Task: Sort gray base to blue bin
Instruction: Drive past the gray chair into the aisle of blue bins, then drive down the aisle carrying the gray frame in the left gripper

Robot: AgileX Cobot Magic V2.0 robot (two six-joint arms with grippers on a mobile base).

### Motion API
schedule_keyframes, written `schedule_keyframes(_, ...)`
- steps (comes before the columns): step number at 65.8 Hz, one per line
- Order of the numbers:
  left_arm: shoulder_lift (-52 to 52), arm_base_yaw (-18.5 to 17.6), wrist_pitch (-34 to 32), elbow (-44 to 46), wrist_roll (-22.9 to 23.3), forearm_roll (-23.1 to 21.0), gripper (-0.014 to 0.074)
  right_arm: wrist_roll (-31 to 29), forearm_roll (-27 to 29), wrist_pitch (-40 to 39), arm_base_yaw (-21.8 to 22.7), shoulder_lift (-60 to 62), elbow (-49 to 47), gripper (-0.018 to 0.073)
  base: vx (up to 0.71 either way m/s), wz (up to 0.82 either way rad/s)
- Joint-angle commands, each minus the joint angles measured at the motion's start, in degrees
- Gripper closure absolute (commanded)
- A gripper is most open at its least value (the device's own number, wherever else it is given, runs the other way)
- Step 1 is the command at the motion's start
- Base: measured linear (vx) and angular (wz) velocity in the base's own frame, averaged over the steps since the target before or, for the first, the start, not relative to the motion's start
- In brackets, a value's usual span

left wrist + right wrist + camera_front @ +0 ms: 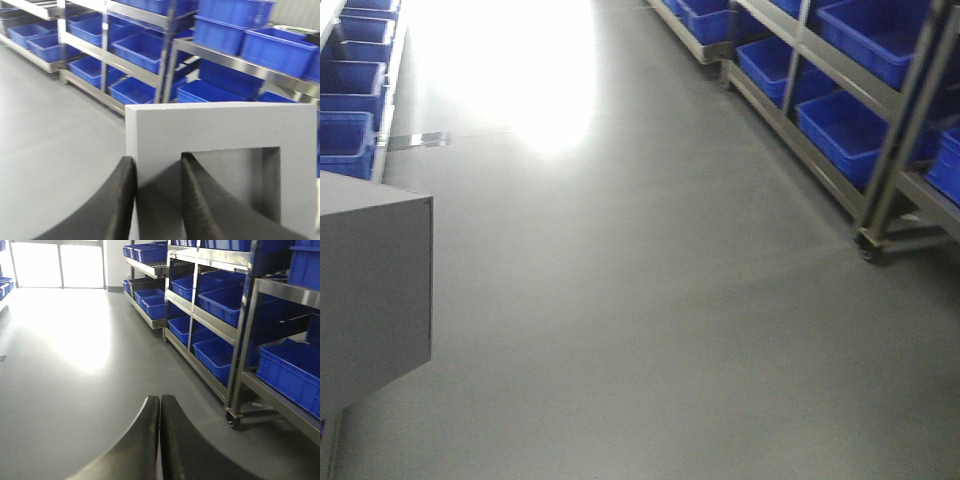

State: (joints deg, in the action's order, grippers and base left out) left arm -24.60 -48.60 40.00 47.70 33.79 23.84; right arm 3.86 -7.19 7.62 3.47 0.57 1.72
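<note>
While the robot stands out on the open gray floor (pixel 650 320), the job looks only part done to us. On the near left in the front view we see a big gray box (pixel 370 280). Behind it, far left, is a row of blue bins (pixel 342 140). On the right stands a metal rack (pixel 904 135) on wheels, with more of those bins on its shelves.

Our left gripper (pixel 157 167) has the gray base (pixel 220 125). Its two black fingers (pixel 122 200) pinch one thick wall of the block. One finger sits outside the block and the other sits inside the hole in the side facing the gripper. The gap between them is narrow, just as wide as the wall. The base is up in the air in front of the left wrist camera, not in any bin. The shelves with bins are behind it and well apart from it.

Our right gripper (pixel 160 400) holds nothing. Its two fingers are pressed together, with no gap that we can see. Past it, on the right, more bins sit on the rack.

So the picking up looks done. What is left, we think, is to get close to a bin, hold the base over it and let go. We cannot tell which bin is the right one, since they all look alike.
</note>
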Motion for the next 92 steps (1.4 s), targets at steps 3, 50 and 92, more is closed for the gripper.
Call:
schedule_keyframes(3, -0.1, -0.3, -5.8, 1.6, 0.3, 1.1, 0.0471, -0.3, -0.5, -4.3, 0.1, 0.9, 0.8, 0.0568, 0.21, 0.45)
schedule_keyframes(50, -0.1, -0.3, -5.8, 1.6, 0.3, 1.1, 0.0471, -0.3, -0.5, -4.3, 0.1, 0.9, 0.8, 0.0568, 0.24, 0.15)
schedule_keyframes(92, -0.1, -0.3, -5.8, 1.6, 0.3, 1.1, 0.0471, -0.3, -0.5, -4.3, 0.1, 0.9, 0.8, 0.0568, 0.36, 0.04)
